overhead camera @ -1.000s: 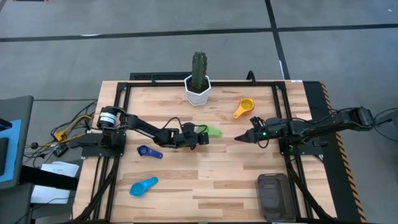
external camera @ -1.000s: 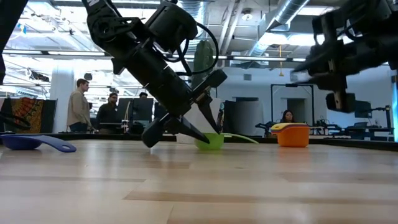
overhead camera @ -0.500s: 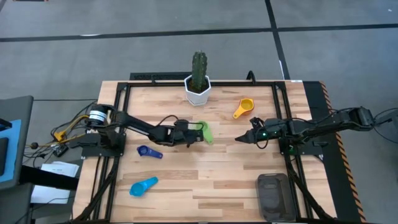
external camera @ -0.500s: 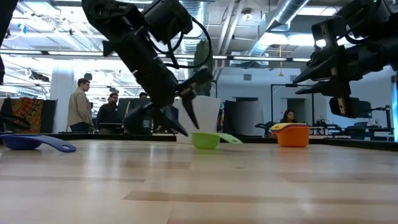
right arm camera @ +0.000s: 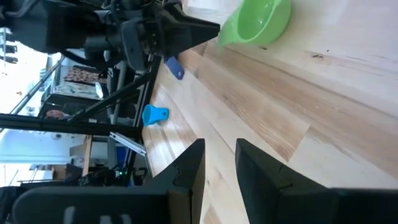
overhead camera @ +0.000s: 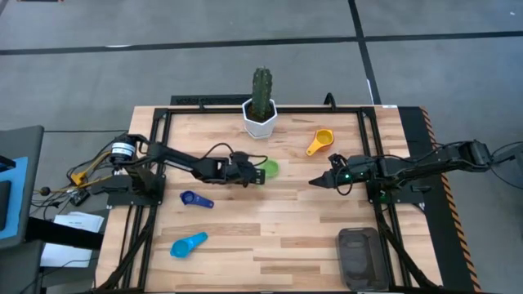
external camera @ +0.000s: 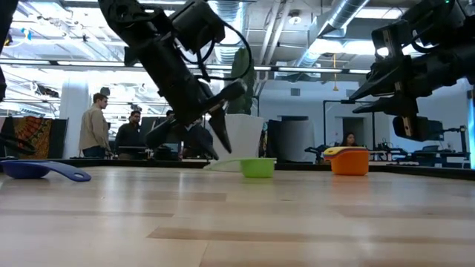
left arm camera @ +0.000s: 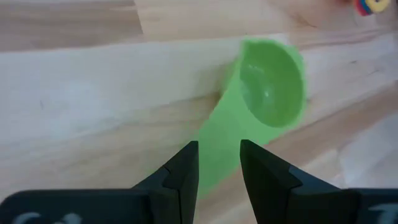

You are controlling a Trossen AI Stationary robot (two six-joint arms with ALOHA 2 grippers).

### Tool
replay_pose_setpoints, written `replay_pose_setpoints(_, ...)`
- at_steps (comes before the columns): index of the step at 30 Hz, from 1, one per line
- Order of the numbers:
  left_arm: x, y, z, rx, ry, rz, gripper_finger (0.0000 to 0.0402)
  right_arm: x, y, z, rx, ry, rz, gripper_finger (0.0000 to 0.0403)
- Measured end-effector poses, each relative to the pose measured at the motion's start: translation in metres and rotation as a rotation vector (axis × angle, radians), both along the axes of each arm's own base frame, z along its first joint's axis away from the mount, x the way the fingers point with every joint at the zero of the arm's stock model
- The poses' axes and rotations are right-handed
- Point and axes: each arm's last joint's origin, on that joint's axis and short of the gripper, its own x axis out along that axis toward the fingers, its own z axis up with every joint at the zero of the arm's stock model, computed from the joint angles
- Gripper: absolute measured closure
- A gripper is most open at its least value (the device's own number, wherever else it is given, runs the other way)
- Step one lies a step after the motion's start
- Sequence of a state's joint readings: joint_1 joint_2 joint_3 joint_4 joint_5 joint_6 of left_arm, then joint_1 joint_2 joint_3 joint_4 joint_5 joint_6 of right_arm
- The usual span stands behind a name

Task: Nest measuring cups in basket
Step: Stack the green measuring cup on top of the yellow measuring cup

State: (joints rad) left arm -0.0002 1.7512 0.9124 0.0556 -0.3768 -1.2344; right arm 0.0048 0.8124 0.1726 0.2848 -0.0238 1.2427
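A green measuring cup (overhead camera: 268, 169) sits upright with its bowl on the table, just beyond the middle. Its handle (external camera: 217, 165) points toward the table's left. My left gripper (overhead camera: 257, 173) is open and slants down over that handle. In the left wrist view the handle (left arm camera: 217, 140) runs into the gap between the fingers. In the low view the fingertips (external camera: 217, 152) look slightly above it. My right gripper (overhead camera: 312, 181) hangs open above the table, right of the cup. The basket (overhead camera: 359, 255) lies at the near right. My left gripper has its fingers (left arm camera: 186, 168) on either side of the free end of the green cup's handle, slanting down from the table's left. I cannot tell whether they touch it. The cup's bowl (external camera: 257, 167) rests on the table.
A dark blue cup (overhead camera: 194, 199) and a light blue cup (overhead camera: 188, 243) lie at the near left. An orange-yellow cup (overhead camera: 320, 142) lies at the far right. A white pot with a cactus (overhead camera: 260, 114) stands at the far middle.
My left gripper has drawn back toward the table's left edge, risen a little and rolled. The green cup has turned about half a turn on the table. Its handle pointed right, swung past the near side and now points left. The bowl stayed about where it was.
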Motion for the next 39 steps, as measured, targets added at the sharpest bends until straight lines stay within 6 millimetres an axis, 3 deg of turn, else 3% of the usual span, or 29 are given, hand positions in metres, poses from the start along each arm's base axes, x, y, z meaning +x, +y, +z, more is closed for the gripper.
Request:
replay_pose_setpoints(9, -0.001, 0.013, -0.002, 0.02, 0.05, -0.087, 0.0295, 0.0, 0.0, 0.0, -0.013, 0.0, 0.004, 0.029)
replay_pose_setpoints(19, 0.009, 0.009, 0.011, 0.022, 0.003, -0.193, 0.0295, 0.0, -0.001, 0.0, -0.021, 0.0, -0.017, 0.029)
replay_pose_setpoints(26, 0.02, 0.035, 0.033, 0.182, 0.088, -0.369, 0.0295, 0.0, -0.001, 0.0, -0.024, 0.0, -0.027, 0.029)
replay_pose_setpoints(33, 0.017, 0.058, 0.037, 0.256, 0.169, -0.487, 0.0295, 0.0, -0.003, 0.0, -0.019, 0.0, -0.083, 0.029)
replay_pose_setpoints(39, 0.013, 0.05, 0.032, 0.247, 0.233, -0.586, 0.0295, 0.0, -0.003, 0.0, -0.02, -0.001, -0.119, 0.029)
